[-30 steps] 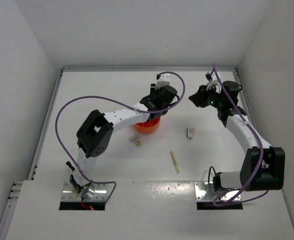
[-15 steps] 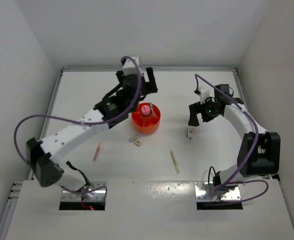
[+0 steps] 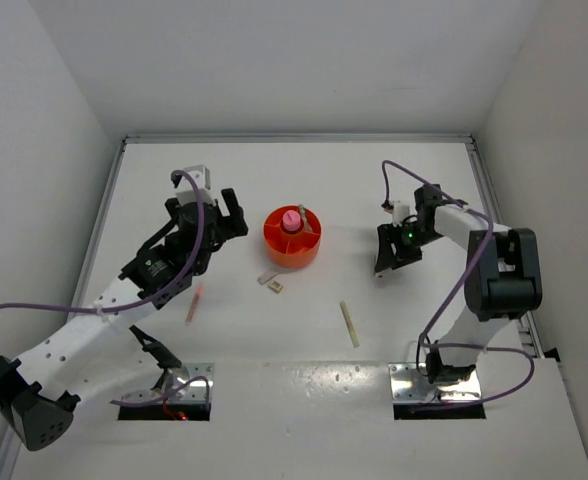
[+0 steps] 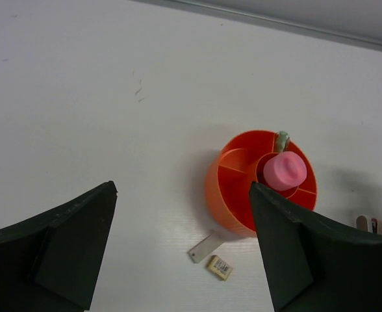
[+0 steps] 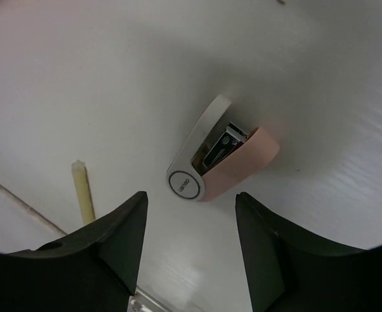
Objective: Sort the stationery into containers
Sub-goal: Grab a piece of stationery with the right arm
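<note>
Stationery: pink cylinder (image 3: 291, 219) & mint stick (image 4: 282, 140) in organiser (image 3: 279, 248); pen (image 3: 193, 303), 2 blocks (image 3: 271, 283), yellow stick (image 3: 349, 324), stapler (image 5: 233, 162) on desk (image 3: 424, 180) nr it. Left tool (image 4: 182, 188) open wide & right tool (image 5: 190, 198) half open, both empty; right tool poised over stapler.

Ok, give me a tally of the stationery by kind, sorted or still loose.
Sticks: 2 (mint green stick, pale yellow stick)
pink cylinder: 1
pink-orange pen: 1
pink mini stapler: 1
small blocks: 2
Total: 7
</note>
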`<action>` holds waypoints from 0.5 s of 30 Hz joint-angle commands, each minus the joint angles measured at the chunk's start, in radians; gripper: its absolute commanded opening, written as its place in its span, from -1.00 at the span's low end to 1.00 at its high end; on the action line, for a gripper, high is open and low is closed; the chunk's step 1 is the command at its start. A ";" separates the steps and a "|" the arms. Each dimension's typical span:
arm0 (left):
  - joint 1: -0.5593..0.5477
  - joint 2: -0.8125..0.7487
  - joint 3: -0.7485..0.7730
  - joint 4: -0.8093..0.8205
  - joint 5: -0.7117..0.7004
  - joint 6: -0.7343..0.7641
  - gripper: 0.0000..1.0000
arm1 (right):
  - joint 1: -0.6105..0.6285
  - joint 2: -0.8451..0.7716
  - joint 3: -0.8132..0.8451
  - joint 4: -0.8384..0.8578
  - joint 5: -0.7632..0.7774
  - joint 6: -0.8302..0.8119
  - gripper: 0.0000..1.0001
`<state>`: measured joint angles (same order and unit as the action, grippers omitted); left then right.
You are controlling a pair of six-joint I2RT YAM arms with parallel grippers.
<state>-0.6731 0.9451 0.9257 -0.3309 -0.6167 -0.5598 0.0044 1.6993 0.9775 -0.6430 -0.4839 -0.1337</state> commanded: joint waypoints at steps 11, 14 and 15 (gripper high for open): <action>0.085 -0.039 -0.031 0.012 0.129 -0.011 0.78 | 0.034 0.059 0.018 0.074 0.056 0.210 0.30; 0.086 -0.039 -0.031 0.012 0.129 -0.011 0.78 | 0.055 0.071 0.009 0.083 0.065 0.210 0.37; 0.086 -0.039 -0.031 0.012 0.129 -0.011 0.78 | 0.055 0.082 0.009 0.094 0.074 0.220 0.37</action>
<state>-0.5999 0.9234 0.8982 -0.3492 -0.5110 -0.5625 0.0460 1.7607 0.9783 -0.5835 -0.4290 0.0494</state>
